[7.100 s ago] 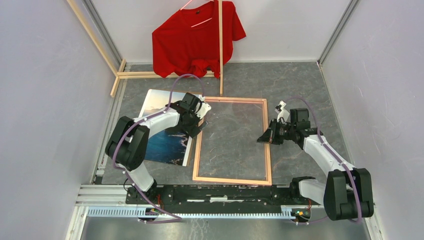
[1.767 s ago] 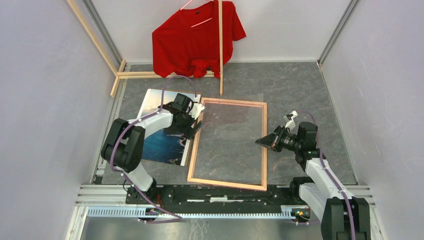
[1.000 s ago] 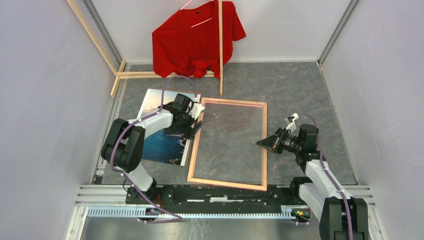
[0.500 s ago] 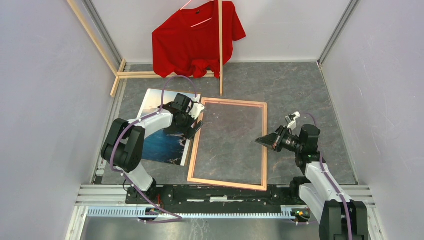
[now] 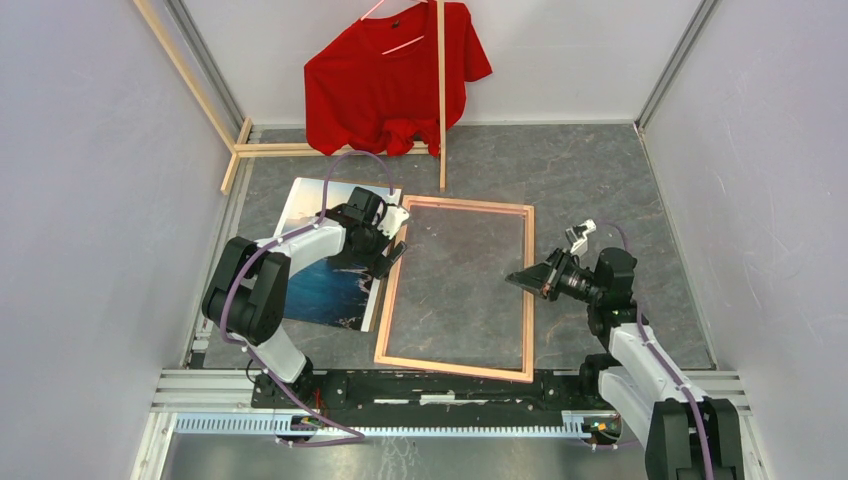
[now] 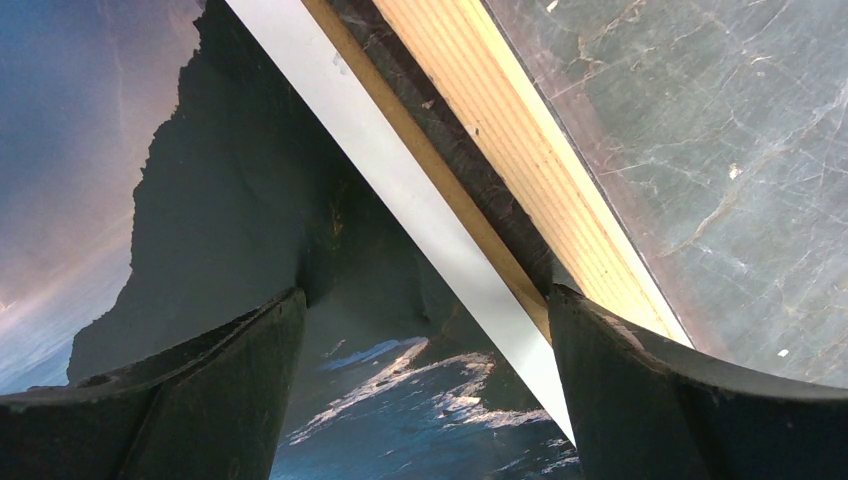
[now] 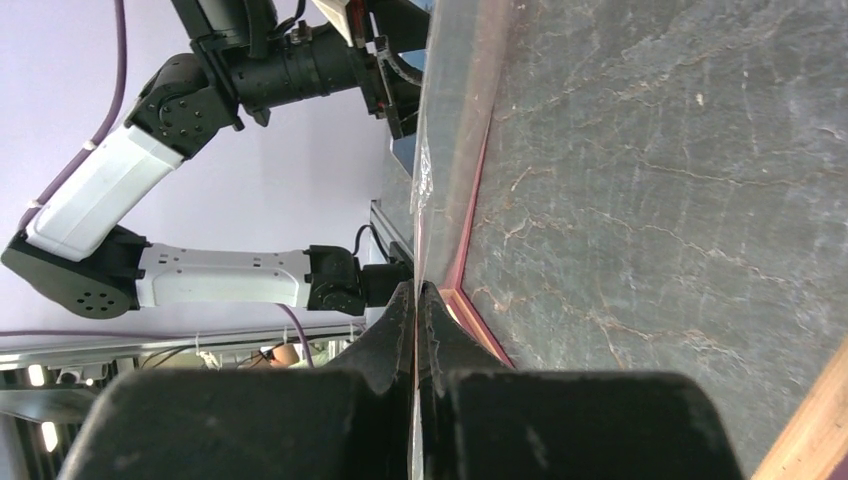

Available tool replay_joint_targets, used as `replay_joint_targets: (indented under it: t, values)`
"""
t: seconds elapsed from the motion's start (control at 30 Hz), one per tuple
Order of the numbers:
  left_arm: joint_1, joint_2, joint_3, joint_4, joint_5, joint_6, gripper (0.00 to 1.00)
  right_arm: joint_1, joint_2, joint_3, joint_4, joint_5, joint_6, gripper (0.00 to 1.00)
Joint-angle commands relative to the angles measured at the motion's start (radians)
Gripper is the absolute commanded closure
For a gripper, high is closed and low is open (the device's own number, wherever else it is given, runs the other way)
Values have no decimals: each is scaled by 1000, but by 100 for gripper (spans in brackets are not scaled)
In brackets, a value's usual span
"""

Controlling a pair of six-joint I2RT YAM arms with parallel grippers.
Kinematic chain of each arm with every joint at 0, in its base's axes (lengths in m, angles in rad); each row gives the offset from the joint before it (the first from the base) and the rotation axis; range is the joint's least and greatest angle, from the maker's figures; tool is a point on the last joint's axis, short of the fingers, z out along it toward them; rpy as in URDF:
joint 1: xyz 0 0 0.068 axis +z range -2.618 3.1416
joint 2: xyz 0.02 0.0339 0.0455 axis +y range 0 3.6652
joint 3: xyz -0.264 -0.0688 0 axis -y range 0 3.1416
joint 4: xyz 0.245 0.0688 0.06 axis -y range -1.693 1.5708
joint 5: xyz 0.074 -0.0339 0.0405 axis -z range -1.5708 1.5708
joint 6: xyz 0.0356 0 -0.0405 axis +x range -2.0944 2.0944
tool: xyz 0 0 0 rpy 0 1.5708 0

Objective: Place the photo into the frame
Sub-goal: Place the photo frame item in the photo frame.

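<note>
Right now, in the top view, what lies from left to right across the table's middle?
Rectangular blue sea photo print → open left gripper → thin pale wooden rectangular frame → right gripper, shut on a clear sheet.

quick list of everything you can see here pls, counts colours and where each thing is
photo: 1, blue sea and dark mountains, flat on the table left of the frame
frame: 1, pale wood side up, pink underneath, flat mid-table
clear sheet: 1, see-through, over the frame, its right edge pinched and raised
shirt: 1, red, hanging on the rack at the back
rack: 1, pale wooden sticks, back left
table: 1, grey marbled
left arm, right arm: 2, black and white, near edge
left gripper: 1, black, open over the photo's right edge
right gripper: 1, black, shut on the clear sheet
</note>
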Motion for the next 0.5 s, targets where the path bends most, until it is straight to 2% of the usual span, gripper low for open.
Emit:
replay_joint_targets:
  t: [0.0, 0.47]
  values:
    - [1, 7, -4, 12, 40, 17, 4, 32, 18, 29, 130, -5, 71, 100]
    - [0, 11, 0, 11, 43, 18, 4, 80, 29, 88, 173, 14, 115, 100]
